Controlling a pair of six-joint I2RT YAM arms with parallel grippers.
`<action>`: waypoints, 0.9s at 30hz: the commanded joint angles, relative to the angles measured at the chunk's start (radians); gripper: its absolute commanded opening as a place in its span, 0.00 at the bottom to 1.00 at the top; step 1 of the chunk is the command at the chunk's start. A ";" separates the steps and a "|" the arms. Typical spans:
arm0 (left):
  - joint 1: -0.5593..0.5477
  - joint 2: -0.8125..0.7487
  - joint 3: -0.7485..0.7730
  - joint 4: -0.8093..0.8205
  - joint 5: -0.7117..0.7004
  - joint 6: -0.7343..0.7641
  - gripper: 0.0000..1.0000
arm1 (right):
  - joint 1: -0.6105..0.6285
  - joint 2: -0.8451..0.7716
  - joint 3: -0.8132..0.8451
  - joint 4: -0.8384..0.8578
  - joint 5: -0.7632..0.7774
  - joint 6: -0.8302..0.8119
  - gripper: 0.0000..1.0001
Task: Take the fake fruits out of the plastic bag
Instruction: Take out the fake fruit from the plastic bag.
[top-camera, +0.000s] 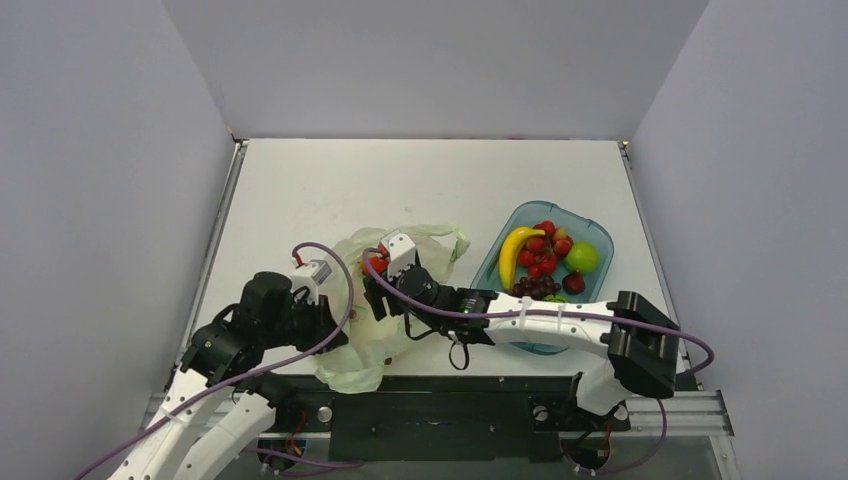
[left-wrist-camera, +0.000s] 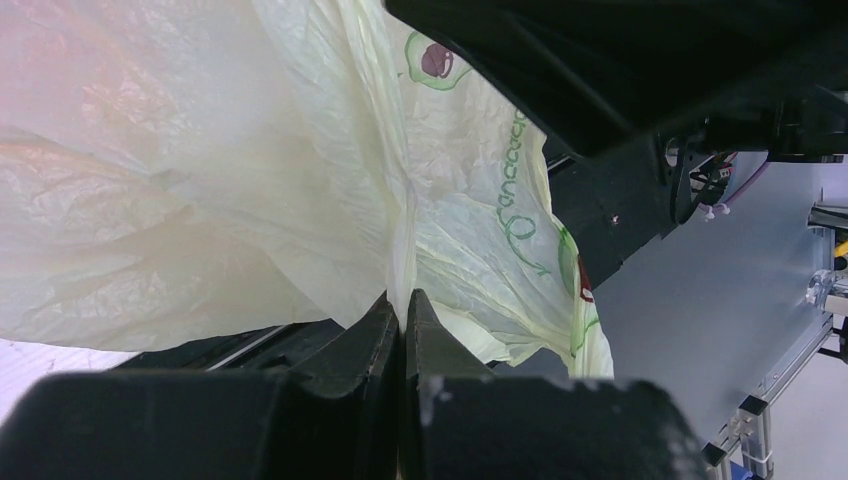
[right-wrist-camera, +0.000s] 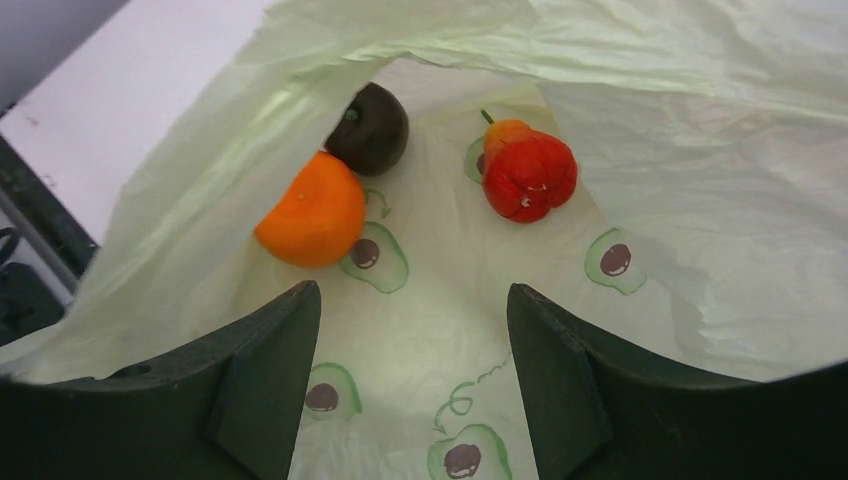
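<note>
Spotted the left gripper (left-wrist-camera: 402, 305) pinched tight on a fold of the plastic bag (left-wrist-camera: 200, 200), propping the mouth up. Found the right gripper (right-wrist-camera: 412, 300) spread wide inside the opening. Saw the orange fruit (right-wrist-camera: 312, 212) ahead-left of it, the red fruit (right-wrist-camera: 528, 175) ahead-right, and a dark round fruit (right-wrist-camera: 370, 127) touching the orange's far side. Reckoned the orange the closer grab. Noticed bag wall crowding its left, bare bag floor on its right.
</note>
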 joint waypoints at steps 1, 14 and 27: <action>-0.005 -0.034 0.001 0.041 0.018 -0.006 0.00 | -0.009 0.054 0.015 0.136 0.094 0.007 0.64; -0.003 -0.021 -0.009 0.056 0.041 -0.014 0.00 | -0.016 0.257 0.059 0.242 0.261 -0.007 0.65; -0.001 0.004 -0.017 0.065 0.069 0.000 0.00 | -0.047 0.477 0.123 0.404 0.275 -0.009 0.69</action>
